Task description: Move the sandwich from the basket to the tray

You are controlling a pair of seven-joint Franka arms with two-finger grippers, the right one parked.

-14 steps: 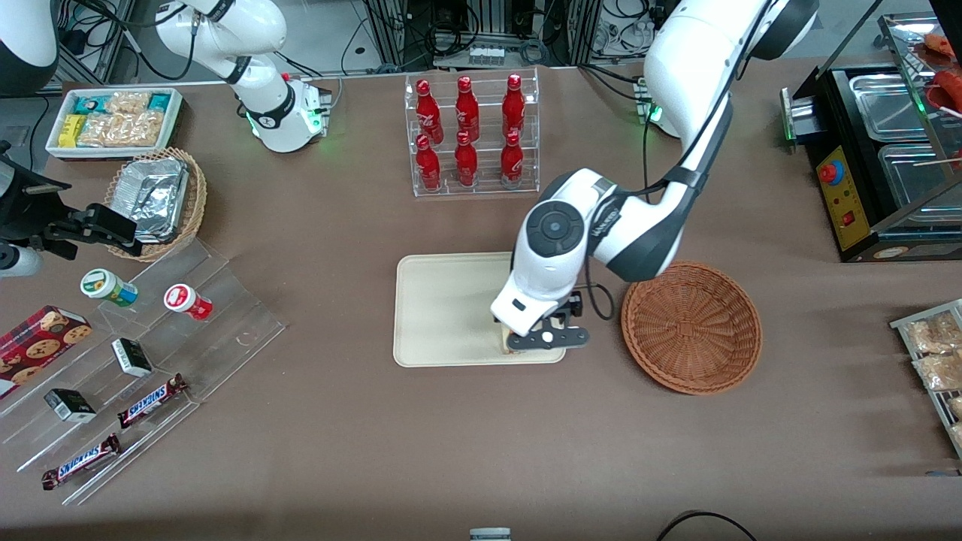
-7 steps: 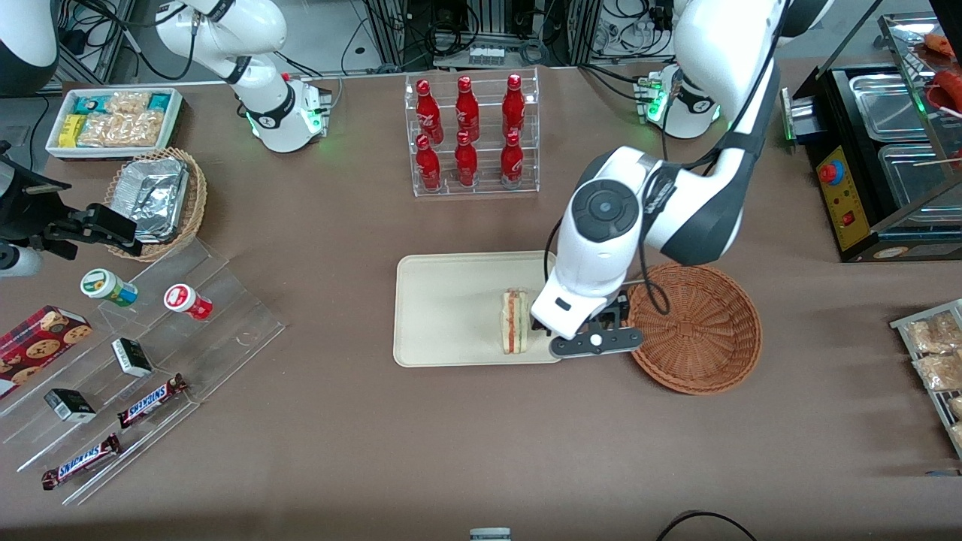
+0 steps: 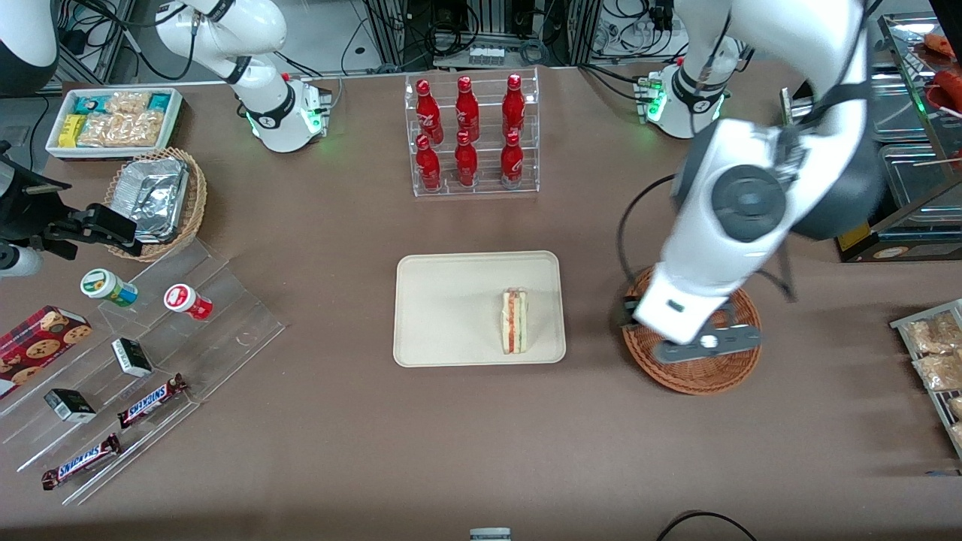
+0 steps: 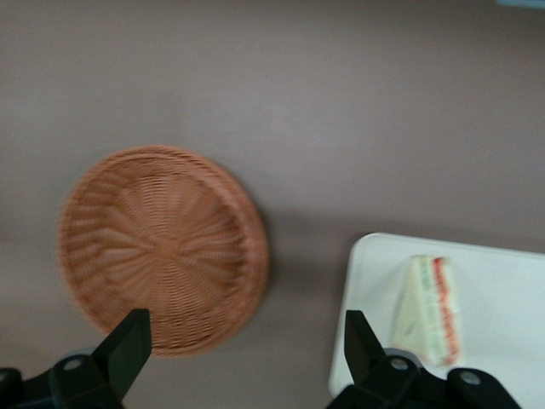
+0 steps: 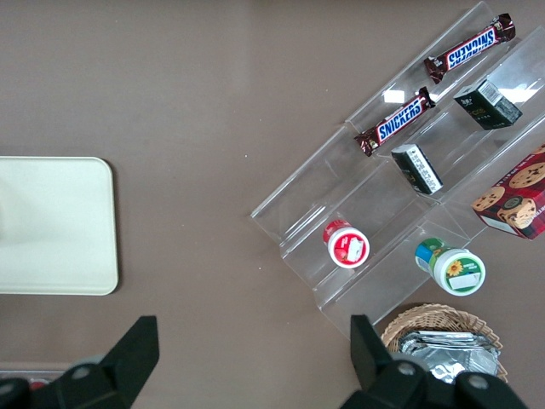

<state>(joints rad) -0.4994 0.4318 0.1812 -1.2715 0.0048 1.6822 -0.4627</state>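
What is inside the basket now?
Nothing shows inside the basket; the open pincer hangs over it, and the arm hides part of it from the front. The sandwich lies on the tray.

"SNICKERS" reads in blue on two brown candy bars on the clear acrylic step rack. One Snickers bar lies on a lower step, the other Snickers bar sits on the lowest step, nearest the table's front edge, at the end farthest from the parked arm. The wrist view of the parked arm catches the same word on both. The red bottles carry white script, too small to read. The gripper over the basket bears no legible text.
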